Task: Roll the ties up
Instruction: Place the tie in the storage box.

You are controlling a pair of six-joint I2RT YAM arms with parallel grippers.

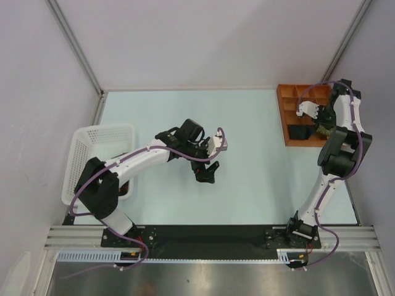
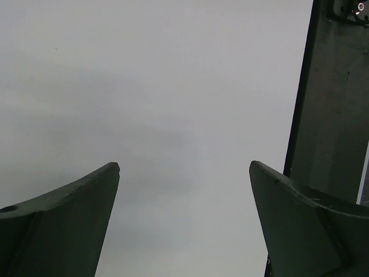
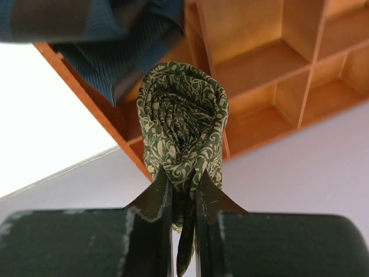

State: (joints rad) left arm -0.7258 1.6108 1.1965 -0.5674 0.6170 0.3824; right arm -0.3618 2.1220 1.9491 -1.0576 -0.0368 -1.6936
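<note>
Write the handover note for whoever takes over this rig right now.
Left gripper: open, empty, above the table.
Right gripper: shut on the rolled green patterned tie, at the orange tray.
Done: that tie is rolled; a blue tie lies at the tray's corner.
Left: set the rolled tie in a free compartment. A dark shape shows in the white basket; I cannot tell whether it is a tie.
</note>
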